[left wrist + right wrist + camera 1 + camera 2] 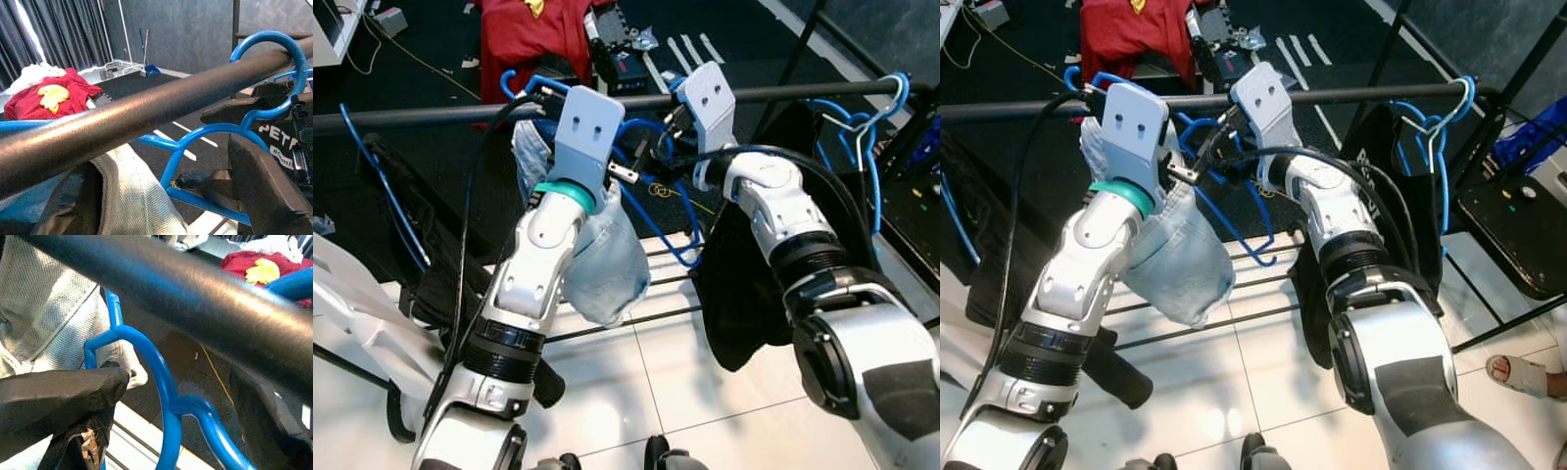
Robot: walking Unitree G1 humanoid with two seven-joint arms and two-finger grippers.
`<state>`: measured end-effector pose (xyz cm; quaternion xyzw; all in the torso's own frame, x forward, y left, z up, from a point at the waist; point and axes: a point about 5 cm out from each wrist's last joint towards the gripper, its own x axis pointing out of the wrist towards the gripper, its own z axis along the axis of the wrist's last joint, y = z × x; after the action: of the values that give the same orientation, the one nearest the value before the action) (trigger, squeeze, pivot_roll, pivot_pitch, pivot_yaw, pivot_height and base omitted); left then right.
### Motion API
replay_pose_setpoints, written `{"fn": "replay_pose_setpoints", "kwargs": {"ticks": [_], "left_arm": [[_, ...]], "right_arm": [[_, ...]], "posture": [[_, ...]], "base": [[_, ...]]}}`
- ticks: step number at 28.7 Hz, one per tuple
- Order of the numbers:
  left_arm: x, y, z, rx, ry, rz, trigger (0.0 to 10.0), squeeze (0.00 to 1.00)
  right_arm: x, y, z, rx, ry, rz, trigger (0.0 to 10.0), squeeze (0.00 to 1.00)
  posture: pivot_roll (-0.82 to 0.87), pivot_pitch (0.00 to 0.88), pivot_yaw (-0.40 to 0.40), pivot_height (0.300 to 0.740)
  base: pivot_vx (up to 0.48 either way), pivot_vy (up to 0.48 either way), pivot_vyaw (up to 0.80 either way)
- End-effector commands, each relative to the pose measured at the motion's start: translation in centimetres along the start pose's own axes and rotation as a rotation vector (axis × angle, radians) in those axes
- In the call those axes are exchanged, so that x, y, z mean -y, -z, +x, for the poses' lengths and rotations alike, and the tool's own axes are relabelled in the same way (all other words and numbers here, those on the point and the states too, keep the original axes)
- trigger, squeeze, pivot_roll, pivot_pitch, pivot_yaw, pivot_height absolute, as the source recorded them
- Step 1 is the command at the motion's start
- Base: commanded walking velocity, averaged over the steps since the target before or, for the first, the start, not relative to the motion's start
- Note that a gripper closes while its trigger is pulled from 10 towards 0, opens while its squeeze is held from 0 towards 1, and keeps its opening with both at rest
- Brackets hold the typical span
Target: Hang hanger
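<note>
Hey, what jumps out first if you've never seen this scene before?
Both silver arms reach up to a black clothes rail, the left gripper and right gripper working a blue hanger hooked over it. A pale denim garment sags between the arms, and a red cloth lies beyond the rail.

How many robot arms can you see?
2. The left arm reaches up to the black rail by the pale denim garment; the right arm reaches up to it beside a black garment. None seem hidden.
</note>
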<state>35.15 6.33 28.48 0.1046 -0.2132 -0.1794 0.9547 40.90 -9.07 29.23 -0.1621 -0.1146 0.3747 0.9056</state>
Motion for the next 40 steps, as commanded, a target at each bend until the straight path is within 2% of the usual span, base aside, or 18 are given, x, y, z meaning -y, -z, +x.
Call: {"fn": "replay_pose_setpoints", "kwargs": {"ticks": [1, 5, 8, 10, 11, 12, 13, 15, 17, 26, 30, 31, 32, 33, 34, 35, 38, 40], "left_arm": [[2.2, 0.2, -0.1, 0.007, 0.089, 0.018, 10.0, 0.00], [2.1, 0.8, -0.5, -0.012, 0.088, 0.021, 10.0, 0.00], [1.9, 1.7, -1.3, -0.033, 0.084, 0.012, 10.0, 0.00], [1.9, 1.7, -1.3, -0.033, 0.084, 0.012, 10.0, 0.00], [1.7, 1.8, -1.6, -0.030, 0.078, -0.001, 10.0, 0.00], [1.7, 1.8, -1.6, -0.030, 0.078, -0.001, 10.0, 0.00], [1.5, 1.9, -2.0, -0.028, 0.072, -0.009, 10.0, 0.00], [1.5, 1.9, -2.0, -0.028, 0.072, -0.009, 10.0, 0.00], [1.1, 2.4, -2.6, -0.039, 0.060, -0.009, 10.0, 0.00], [1.1, 3.0, -3.1, -0.055, 0.053, -0.002, 10.0, 0.00], [1.2, 3.0, -3.1, -0.054, 0.056, -0.001, 10.0, 0.00], [1.2, 3.0, -3.0, -0.052, 0.059, -0.002, 10.0, 0.00], [1.2, 3.0, -3.0, -0.052, 0.059, -0.002, 10.0, 0.00], [1.3, 2.9, -3.0, -0.049, 0.064, -0.003, 10.0, 0.00], [1.3, 2.9, -3.0, -0.049, 0.064, -0.003, 10.0, 0.00], [1.4, 2.9, -3.0, -0.047, 0.069, -0.005, 10.0, 0.00], [1.4, 2.8, -3.0, -0.045, 0.073, -0.007, 10.0, 0.00], [1.5, 2.7, -3.0, -0.043, 0.077, -0.009, 10.0, 0.00]], "right_arm": [[-1.6, 0.1, 0.9, -0.011, -0.076, -0.016, 10.0, 0.00], [-2.1, 0.9, 0.8, -0.026, -0.098, -0.024, 10.0, 0.00], [-2.8, 1.9, 0.4, -0.040, -0.119, -0.082, 10.0, 0.00], [-2.8, 1.9, 0.4, -0.040, -0.119, -0.082, 10.0, 0.00], [-2.9, 2.0, 0.3, -0.034, -0.119, -0.132, 10.0, 0.00], [-2.9, 2.0, 0.3, -0.034, -0.119, -0.132, 10.0, 0.00], [-3.2, 2.0, 0.1, -0.027, -0.128, -0.187, 10.0, 0.00], [-3.2, 2.0, 0.1, -0.027, -0.128, -0.187, 10.0, 0.00], [-3.9, 2.5, -0.5, -0.011, -0.156, -0.240, 10.0, 0.00], [-5.0, 3.3, -1.5, 0.002, -0.163, -0.231, 10.0, 0.00], [-5.8, 3.9, -2.6, 0.034, -0.128, -0.169, 10.0, 0.00], [-6.3, 3.8, -3.2, 0.089, -0.123, -0.107, 10.0, 0.00], [-6.3, 3.8, -3.2, 0.089, -0.123, -0.107, 10.0, 0.00], [-6.8, 3.4, -3.8, 0.149, -0.125, -0.038, 10.0, 0.00], [-6.8, 3.4, -3.8, 0.149, -0.125, -0.038, 10.0, 0.00], [-7.0, 2.9, -4.5, 0.206, -0.130, 0.010, 10.0, 0.00], [-7.1, 2.5, -5.1, 0.244, -0.128, 0.048, 10.0, 0.00], [-6.9, 2.2, -5.8, 0.276, -0.115, 0.111, 10.0, 0.00]], "posture": [[-0.07, 0.175, 0.013, 0.740], [-0.07, 0.177, 0.016, 0.740], [-0.07, 0.177, 0.020, 0.740], [-0.07, 0.177, 0.020, 0.740], [-0.07, 0.177, 0.020, 0.740], [-0.07, 0.177, 0.020, 0.740], [-0.07, 0.173, 0.020, 0.740], [-0.07, 0.173, 0.020, 0.740], [-0.07, 0.171, 0.015, 0.740], [-0.08, 0.172, 0.013, 0.740], [-0.08, 0.171, 0.020, 0.740], [-0.09, 0.171, 0.027, 0.740], [-0.09, 0.171, 0.027, 0.740], [-0.09, 0.171, 0.029, 0.740], [-0.09, 0.171, 0.029, 0.740], [-0.09, 0.170, 0.032, 0.740], [-0.09, 0.170, 0.033, 0.740], [-0.09, 0.169, 0.033, 0.740]], "base": [[0.000, 0.000, 0.00], [0.000, 0.000, 0.00], [0.000, 0.000, 0.00], [0.000, 0.000, 0.00], [0.000, 0.000, 0.00], [0.000, 0.000, 0.00], [0.000, 0.000, 0.00], [0.000, 0.000, 0.00], [0.000, 0.000, 0.00], [0.000, 0.000, 0.00], [0.000, 0.000, 0.00], [0.000, 0.000, 0.00], [0.000, 0.000, 0.00], [0.000, 0.000, 0.00], [0.000, 0.000, 0.00], [0.000, 0.000, 0.00], [0.000, 0.000, 0.00], [0.000, 0.000, 0.00]]}}
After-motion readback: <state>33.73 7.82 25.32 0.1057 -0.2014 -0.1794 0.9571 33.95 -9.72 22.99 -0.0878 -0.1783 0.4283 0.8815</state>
